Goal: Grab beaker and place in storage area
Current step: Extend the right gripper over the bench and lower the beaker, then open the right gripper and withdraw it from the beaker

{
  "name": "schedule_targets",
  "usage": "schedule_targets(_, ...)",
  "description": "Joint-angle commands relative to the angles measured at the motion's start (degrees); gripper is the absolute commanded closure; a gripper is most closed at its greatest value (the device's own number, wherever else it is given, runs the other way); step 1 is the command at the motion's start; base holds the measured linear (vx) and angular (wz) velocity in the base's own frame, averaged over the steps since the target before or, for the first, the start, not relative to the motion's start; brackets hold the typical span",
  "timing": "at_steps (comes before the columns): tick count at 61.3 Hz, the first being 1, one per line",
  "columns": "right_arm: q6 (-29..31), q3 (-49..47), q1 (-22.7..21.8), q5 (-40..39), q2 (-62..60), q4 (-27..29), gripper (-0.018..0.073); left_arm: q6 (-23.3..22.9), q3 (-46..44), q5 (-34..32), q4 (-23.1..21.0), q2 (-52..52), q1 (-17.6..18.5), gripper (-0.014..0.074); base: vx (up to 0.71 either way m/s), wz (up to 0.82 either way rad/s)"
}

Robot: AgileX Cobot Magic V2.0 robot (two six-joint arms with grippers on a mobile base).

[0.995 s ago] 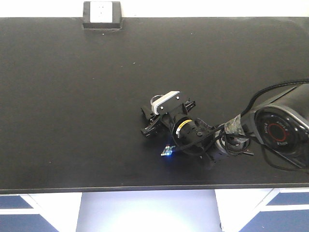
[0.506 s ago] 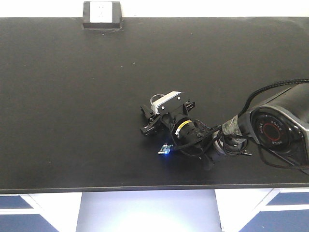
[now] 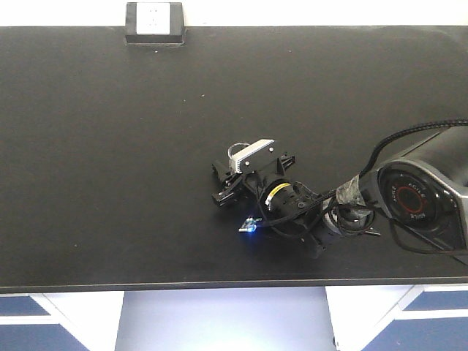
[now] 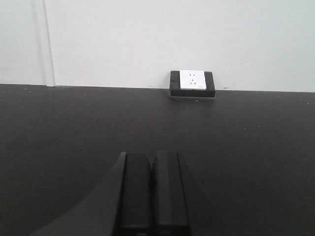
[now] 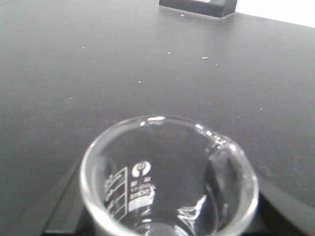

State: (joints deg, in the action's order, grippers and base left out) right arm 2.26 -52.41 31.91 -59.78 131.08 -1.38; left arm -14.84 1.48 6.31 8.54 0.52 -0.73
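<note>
The right gripper [image 3: 225, 183] hides the beaker [image 5: 167, 177] (rim only) from above.

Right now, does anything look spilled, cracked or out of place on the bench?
Nothing stands out. The beaker sits upright between the right hand's fingers, rim intact, apparently empty. The black benchtop shows only faint specks, and the socket box sits square against the wall.

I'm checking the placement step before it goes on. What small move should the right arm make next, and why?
Probably finish opening, then move clear. The beaker sits upright between the right end effector's fingers over bare black storage area, far from the socket box. Whether its base touches the benchtop cannot be seen.
</note>
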Motion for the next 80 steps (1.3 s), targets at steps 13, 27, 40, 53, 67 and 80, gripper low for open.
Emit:
schedule_targets(13, 0.10, -0.58, -0.14, -2.03, -2.92, -0.11, 0.0015, -0.34, 1.25, -4.84, -0.32, 1.09, 0.36, 0.0605, 0.00, 0.00)
schedule_targets(27, 0.09, -0.58, -0.14, 2.42, -7.61, -0.10, 0.0015, -0.34, 1.25, -4.84, -0.32, 1.09, 0.36, 0.0605, 0.00, 0.00)
schedule_targets(40, 0.01, -0.58, -0.14, 10.21, -12.10, -0.10, 0.0015, -0.34, 1.25, -4.84, -0.32, 1.09, 0.36, 0.0605, 0.00, 0.00)
schedule_targets(53, -0.34, 5.91, -0.14, 4.86, -14.28, -0.27, 0.0015, -0.34, 1.25, -4.84, -0.32, 1.09, 0.36, 0.0605, 0.00, 0.00)
schedule_targets(67, -0.34, 16.52, -0.14, 0.16, -21.30, -0.15, 0.0015, -0.34, 1.25, -4.84, -0.32, 1.09, 0.36, 0.0605, 0.00, 0.00)
schedule_targets(80, -3.37, 21.99, -0.14, 10.58, -36.74, 0.33, 0.0015, -0.34, 1.25, -4.84, -0.32, 1.09, 0.36, 0.0605, 0.00, 0.00)
